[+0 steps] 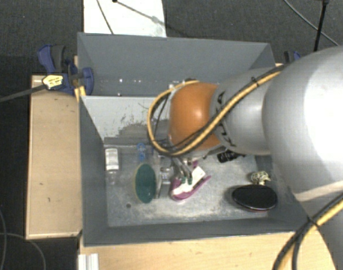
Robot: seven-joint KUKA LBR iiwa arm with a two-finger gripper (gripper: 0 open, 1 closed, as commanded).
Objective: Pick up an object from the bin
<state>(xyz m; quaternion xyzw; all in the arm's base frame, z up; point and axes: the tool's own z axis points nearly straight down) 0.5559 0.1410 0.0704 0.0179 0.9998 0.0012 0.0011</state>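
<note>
Down low, your gripper [180, 176] hangs over the purple-and-white plastic piece [189, 188] mid-floor of the grey metal bin [98, 151], beside a dark green oval [144, 184]; spread or pinching, you cannot tell; seemingly lined up to grasp.

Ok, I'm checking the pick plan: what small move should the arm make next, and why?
Probably ease the gripper straight down onto the purple-and-white thing: it sits right over that thing's end, mid-bin. Keep it vertical, I'd judge, since the dark green oval lies close beside.
</note>
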